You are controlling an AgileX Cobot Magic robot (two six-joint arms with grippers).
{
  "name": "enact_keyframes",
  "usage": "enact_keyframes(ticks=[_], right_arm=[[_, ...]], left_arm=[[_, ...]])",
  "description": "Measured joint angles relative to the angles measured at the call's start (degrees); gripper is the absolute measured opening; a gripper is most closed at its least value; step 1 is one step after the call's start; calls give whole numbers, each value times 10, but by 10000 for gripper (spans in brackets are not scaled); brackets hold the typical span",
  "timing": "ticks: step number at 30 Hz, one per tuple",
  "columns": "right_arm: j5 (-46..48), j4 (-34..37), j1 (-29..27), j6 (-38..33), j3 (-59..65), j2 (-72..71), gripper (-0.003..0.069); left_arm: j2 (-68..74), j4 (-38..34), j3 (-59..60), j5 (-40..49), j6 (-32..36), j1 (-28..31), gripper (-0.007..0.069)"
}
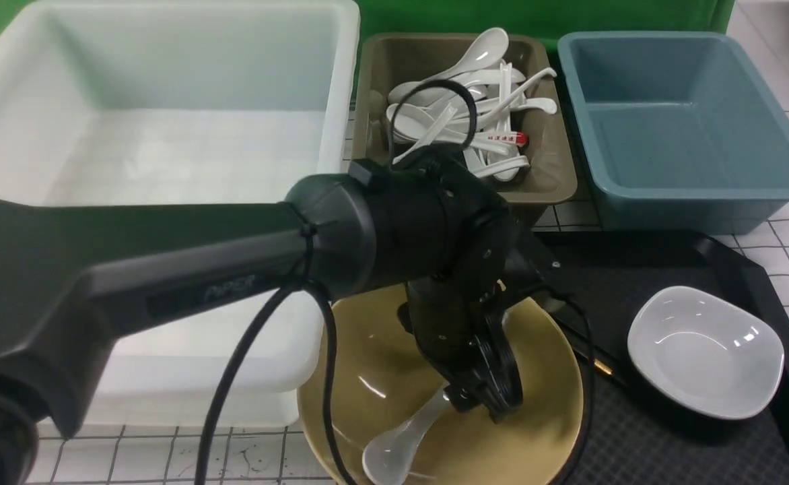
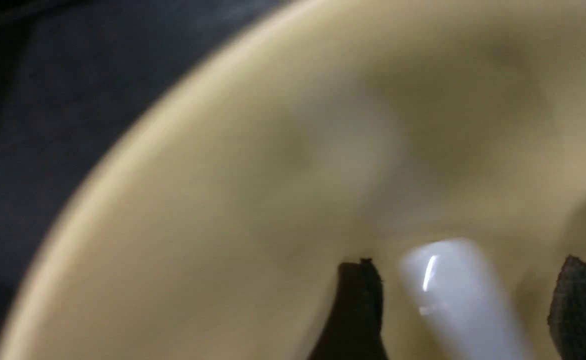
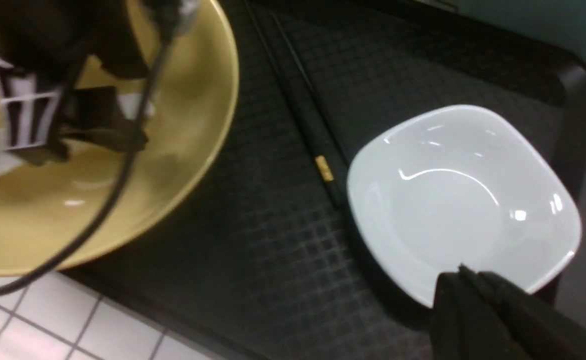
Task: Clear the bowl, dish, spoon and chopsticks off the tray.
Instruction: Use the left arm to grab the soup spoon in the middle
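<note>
The mustard-yellow bowl [image 1: 381, 350] sits at the left end of the black tray [image 1: 637, 269]. The white spoon [image 1: 394, 451] lies inside it. My left gripper [image 1: 482, 397] reaches down into the bowl [image 2: 273, 175] and is open. The spoon's handle [image 2: 458, 300] lies between the two black fingers [image 2: 358, 310] without touching either. The white dish [image 1: 704, 350] rests on the tray's right side. The chopsticks [image 3: 303, 110] lie between bowl and dish. My right gripper [image 3: 465, 277] is shut, empty, over the near rim of the dish [image 3: 453, 200].
To the left of the tray stands a large translucent white tub [image 1: 165, 135], and behind the tray an olive tub [image 1: 542, 182] holding several white spoons and a blue tub [image 1: 691, 135]. The left arm and its cable cross in front of the white tub. White tiles surround the tray.
</note>
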Motion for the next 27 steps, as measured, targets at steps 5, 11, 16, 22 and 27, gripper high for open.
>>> enact_keyframes(ticks=[5, 11, 16, 22, 27], right_arm=[[0, 21, 0, -17, 0, 0, 43], [-1, 23, 0, -22, 0, 0, 43], [-2, 23, 0, -22, 0, 0, 43], [-2, 30, 0, -22, 0, 0, 43], [-2, 63, 0, -26, 0, 0, 43]], left_arm=[[2, 38, 0, 1, -50, 0, 379], [7, 18, -1, 12, -56, 0, 114], [-8, -10, -5, 22, -40, 0, 120], [-74, -20, -82, 9, -17, 5, 120], [-79, -14, -152, -129, -16, 45, 120]])
